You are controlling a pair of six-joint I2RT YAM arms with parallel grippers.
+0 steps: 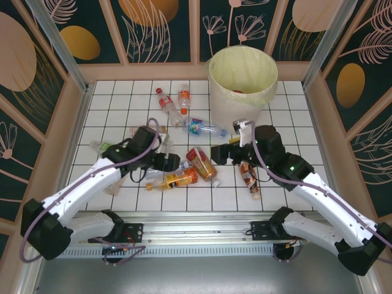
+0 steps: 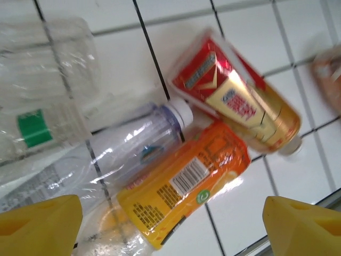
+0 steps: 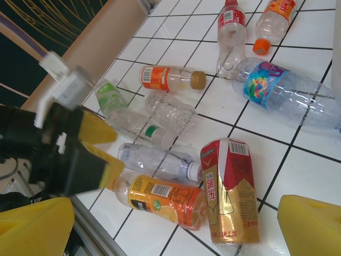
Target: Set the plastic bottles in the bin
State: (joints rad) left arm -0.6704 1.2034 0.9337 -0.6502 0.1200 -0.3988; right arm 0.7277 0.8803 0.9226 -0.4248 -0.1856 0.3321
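Observation:
Several plastic bottles lie on the white tiled table. In the left wrist view my left gripper [image 2: 170, 229] is moving, open, well above an orange-label bottle [image 2: 184, 186], one yellow fingertip [image 2: 40, 224] on each side of it, not touching. Beside that bottle lie a red-and-gold bottle [image 2: 240, 104] and a clear white-capped bottle [image 2: 133, 144]. My right gripper [image 3: 173, 226] is open and empty, hovering over the red-and-gold bottle [image 3: 230, 192]. From above, the left gripper [image 1: 166, 164] and right gripper [image 1: 219, 154] face each other across this cluster. The cream bin [image 1: 243, 82] stands at the back.
A brown-label bottle [image 1: 249, 177] lies under the right arm. A blue-label bottle [image 1: 202, 127], a red-label one [image 1: 164, 101] and an orange-label one [image 1: 184, 97] lie left of the bin. Crumpled clear bottles [image 3: 165, 114] sit near the left arm. Wooden walls enclose the table.

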